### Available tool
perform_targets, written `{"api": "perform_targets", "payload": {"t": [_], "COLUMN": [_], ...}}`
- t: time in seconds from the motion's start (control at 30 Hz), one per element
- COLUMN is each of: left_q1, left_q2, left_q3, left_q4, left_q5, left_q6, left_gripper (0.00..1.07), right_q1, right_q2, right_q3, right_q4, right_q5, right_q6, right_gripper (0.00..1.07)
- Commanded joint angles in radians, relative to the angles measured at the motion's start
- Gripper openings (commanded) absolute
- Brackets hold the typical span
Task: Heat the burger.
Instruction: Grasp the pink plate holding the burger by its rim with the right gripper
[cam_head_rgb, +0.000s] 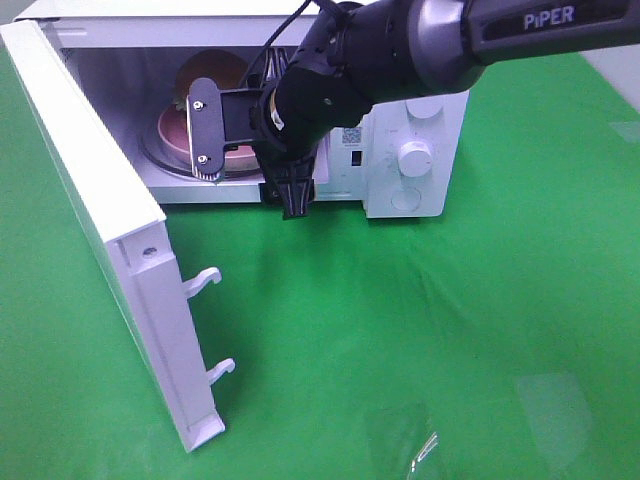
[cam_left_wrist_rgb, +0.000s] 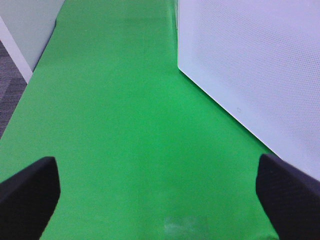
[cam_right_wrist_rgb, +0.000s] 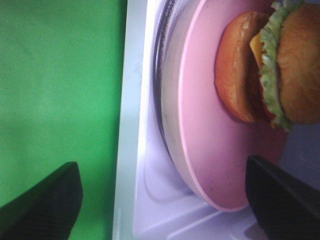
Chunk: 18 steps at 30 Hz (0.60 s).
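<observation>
The burger (cam_head_rgb: 212, 70) (cam_right_wrist_rgb: 272, 62), with brown bun halves, green lettuce and yellow cheese, sits on a pink plate (cam_head_rgb: 172, 128) (cam_right_wrist_rgb: 210, 135) inside the open microwave (cam_head_rgb: 415, 150). My right gripper (cam_head_rgb: 249, 188) (cam_right_wrist_rgb: 165, 200) is at the oven's mouth, just in front of the plate. It is open, its fingers (cam_right_wrist_rgb: 47, 205) spread wide and holding nothing. My left gripper (cam_left_wrist_rgb: 160, 200) is also open, low over bare green cloth, and does not show in the exterior high view.
The microwave door (cam_head_rgb: 110, 230) stands swung out to the left, two white latch hooks (cam_head_rgb: 205, 280) on its edge. The plate rests on a glass turntable (cam_right_wrist_rgb: 167, 100). A white perforated panel (cam_left_wrist_rgb: 250, 75) is close beside my left gripper. Green cloth (cam_head_rgb: 420, 330) covers the table.
</observation>
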Motion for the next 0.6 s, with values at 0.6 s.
{"api": "perform_targets", "payload": {"t": [0.6], "left_q1": [0.002], "left_q2": [-0.018], "left_q3": [0.002], "left_q4": [-0.007], "left_q5": [-0.014], "left_q6": [-0.003], "left_gripper": [1.0], "right_q1": [-0.001], "right_q2": [0.177], "right_q3": [-0.181], "right_q4": [0.101], "right_q5": [-0.002], "right_q6": [-0.023], "right_gripper": [0.81]}}
